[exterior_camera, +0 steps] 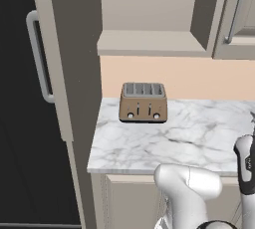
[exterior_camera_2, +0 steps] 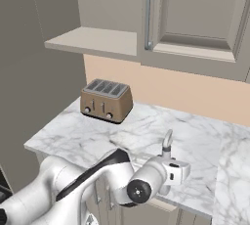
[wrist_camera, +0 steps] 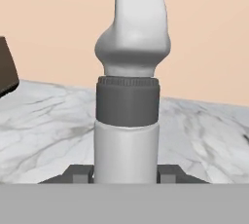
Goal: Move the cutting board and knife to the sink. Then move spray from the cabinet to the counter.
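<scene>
My gripper is shut on the spray, a slim grey bottle held upright, its pale nozzle head above a dark collar. Both dark fingertips press on the bottle's sides. In the right base view the gripper hangs over the front part of the white marble counter, and the spray's nozzle rises above the hand. Whether the bottle's base touches the counter is hidden. The cabinet's open shelf niche is up behind, with nothing on it. The cutting board, knife and sink are out of view.
A brown four-slot toaster stands at the counter's back left against the peach wall. The tall dark fridge with its grey handle bounds the left side. A closed cabinet door with a bar handle hangs at upper right.
</scene>
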